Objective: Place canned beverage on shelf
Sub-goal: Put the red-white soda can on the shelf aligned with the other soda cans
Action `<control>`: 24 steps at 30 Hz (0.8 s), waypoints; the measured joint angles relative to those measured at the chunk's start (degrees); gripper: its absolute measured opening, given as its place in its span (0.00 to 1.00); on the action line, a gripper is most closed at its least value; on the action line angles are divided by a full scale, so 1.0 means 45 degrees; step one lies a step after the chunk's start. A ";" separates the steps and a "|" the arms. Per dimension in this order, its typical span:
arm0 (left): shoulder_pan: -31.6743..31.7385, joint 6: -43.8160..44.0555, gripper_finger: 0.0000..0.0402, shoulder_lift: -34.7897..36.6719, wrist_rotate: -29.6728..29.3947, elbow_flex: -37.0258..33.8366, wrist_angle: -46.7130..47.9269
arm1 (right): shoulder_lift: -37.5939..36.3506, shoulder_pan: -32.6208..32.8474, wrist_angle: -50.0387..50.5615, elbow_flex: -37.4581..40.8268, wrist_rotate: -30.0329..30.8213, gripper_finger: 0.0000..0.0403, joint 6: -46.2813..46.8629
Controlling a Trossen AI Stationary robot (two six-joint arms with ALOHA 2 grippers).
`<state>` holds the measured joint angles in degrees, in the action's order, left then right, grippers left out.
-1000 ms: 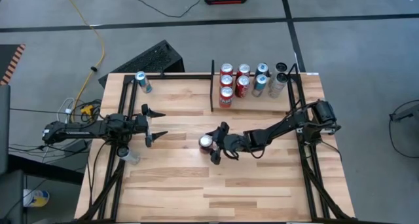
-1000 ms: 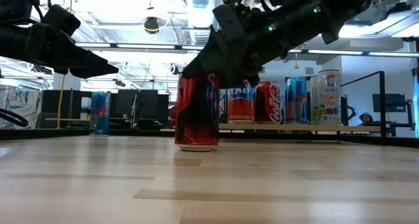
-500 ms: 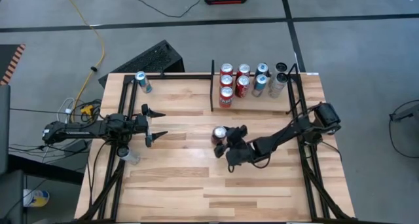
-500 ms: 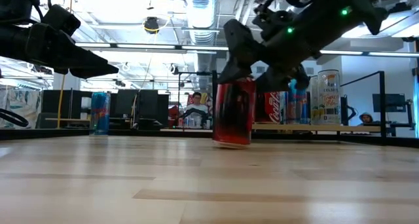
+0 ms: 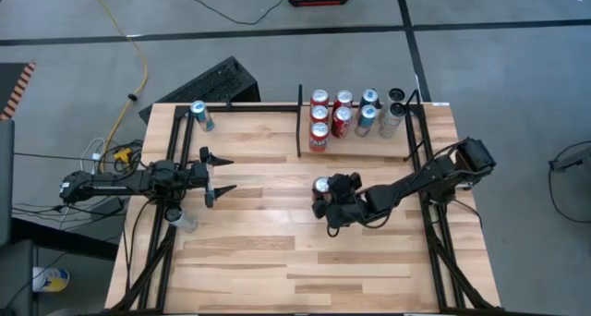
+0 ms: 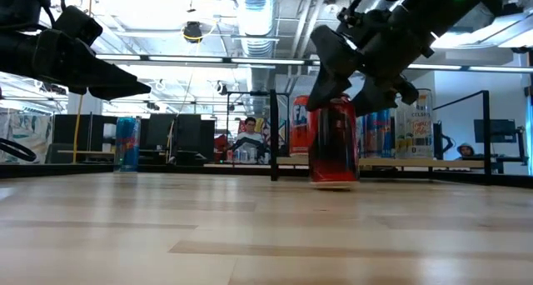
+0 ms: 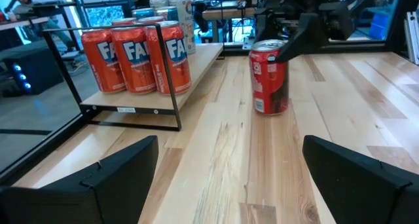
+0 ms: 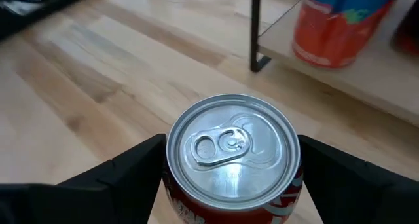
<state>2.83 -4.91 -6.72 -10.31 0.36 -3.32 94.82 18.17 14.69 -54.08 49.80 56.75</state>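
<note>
Right claw (image 5: pixel 325 203) pinching one red can (image 5: pixel 321 186); nine cans on shelf (image 5: pixel 365 148); left claw (image 5: pixel 218 174) spread.

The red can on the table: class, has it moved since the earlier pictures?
Yes. The red can, between the right gripper fingers, has moved rightward, closer to the shelf and its black divider bar.

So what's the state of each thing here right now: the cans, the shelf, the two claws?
Red can: upright on the table, unopened, between the right gripper's fingers.
Right gripper: fingers on either side of the red can's top.
Left gripper: open, empty, hanging over the table's left side.
Shelf: holds several upright cans at its back, front part bare except for a red can at the left.
Blue can: upright, alone at the table's far left corner.
</note>
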 joint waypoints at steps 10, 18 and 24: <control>0.0000 -0.0002 0.91 0.0000 0.0000 0.0002 -0.0004 | -0.0318 -0.0170 0.0194 0.0005 -0.0235 0.92 -0.0934; 0.0000 -0.0005 0.91 0.0000 0.0000 0.0001 0.0001 | -0.1664 -0.0165 0.0003 0.0010 -0.0470 0.92 -0.2484; 0.0000 -0.0005 0.91 0.0000 0.0000 0.0002 -0.0004 | -0.2911 -0.0439 -0.0121 0.0005 -0.3674 0.92 -0.6407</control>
<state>2.83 -4.93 -6.72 -10.31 0.37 -3.33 81.72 16.20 14.14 -54.06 33.27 27.91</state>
